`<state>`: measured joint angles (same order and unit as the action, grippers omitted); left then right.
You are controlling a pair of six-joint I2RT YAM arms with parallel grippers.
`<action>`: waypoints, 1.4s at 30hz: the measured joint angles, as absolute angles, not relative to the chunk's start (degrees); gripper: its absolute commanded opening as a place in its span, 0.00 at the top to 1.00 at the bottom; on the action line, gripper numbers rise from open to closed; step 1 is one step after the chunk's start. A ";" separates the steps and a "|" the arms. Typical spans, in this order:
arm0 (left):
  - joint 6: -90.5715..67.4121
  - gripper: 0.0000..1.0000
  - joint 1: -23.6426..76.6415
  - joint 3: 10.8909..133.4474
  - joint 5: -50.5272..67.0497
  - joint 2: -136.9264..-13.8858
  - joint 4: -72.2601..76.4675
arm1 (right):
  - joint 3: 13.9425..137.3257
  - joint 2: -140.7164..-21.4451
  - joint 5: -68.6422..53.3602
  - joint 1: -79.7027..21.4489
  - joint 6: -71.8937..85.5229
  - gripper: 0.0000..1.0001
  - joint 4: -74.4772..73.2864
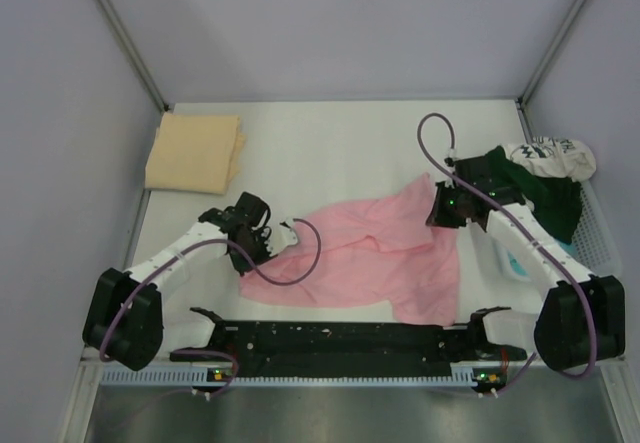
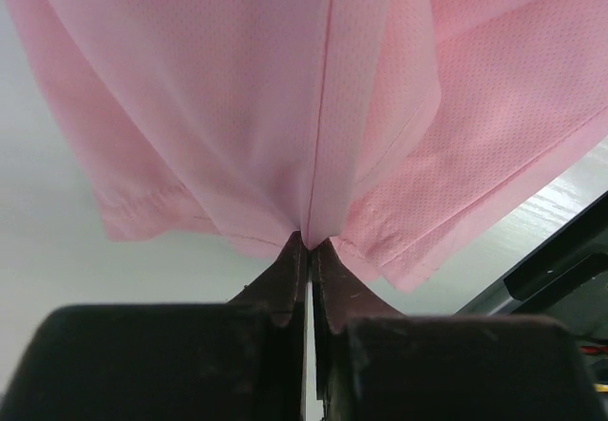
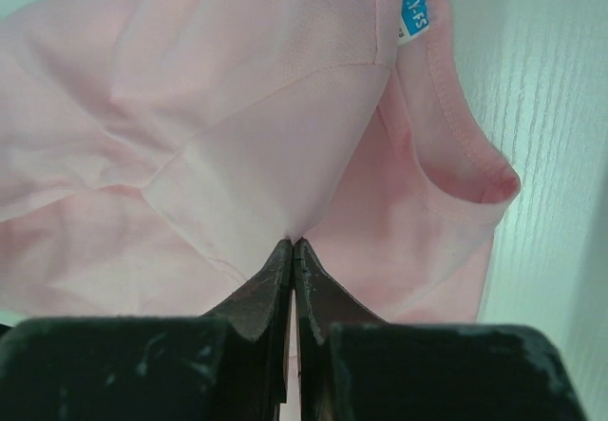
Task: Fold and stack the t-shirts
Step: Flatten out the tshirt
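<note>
A light pink t-shirt (image 1: 375, 253) lies crumpled across the middle of the table. My left gripper (image 1: 278, 233) is shut on its left edge; the left wrist view shows the cloth (image 2: 313, 107) pinched at the fingertips near a hem. My right gripper (image 1: 438, 203) is shut on the shirt's upper right part; the right wrist view shows the cloth (image 3: 266, 155) pinched, with the collar and a blue label (image 3: 413, 10) beyond. A folded tan-beige t-shirt (image 1: 195, 151) lies at the back left. Dark green (image 1: 550, 203), white printed (image 1: 550, 155) and teal (image 1: 515, 263) shirts are piled at the right.
The shirt pile lies in a white mesh basket (image 1: 597, 233) at the right edge. A black rail (image 1: 330, 338) runs along the near edge between the arm bases. Grey walls enclose the table at the back and sides.
</note>
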<state>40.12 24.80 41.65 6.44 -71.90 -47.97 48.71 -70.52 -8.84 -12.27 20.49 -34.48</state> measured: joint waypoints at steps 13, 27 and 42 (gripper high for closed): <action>38.28 1.00 23.33 63.68 -6.11 -60.38 -55.07 | 71.81 -60.10 -10.63 -12.27 18.44 1.00 -41.74; 40.12 1.00 23.33 96.57 -7.62 -58.11 -66.85 | 100.05 -48.97 -9.23 -12.27 17.52 1.00 -50.17; 40.03 1.00 23.33 103.35 -10.33 -58.61 -66.02 | 105.54 -52.53 -9.43 -12.27 17.87 1.00 -50.33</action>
<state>40.03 23.33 103.35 -10.33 -58.61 -66.02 105.54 -52.53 -9.43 -12.27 17.87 -50.33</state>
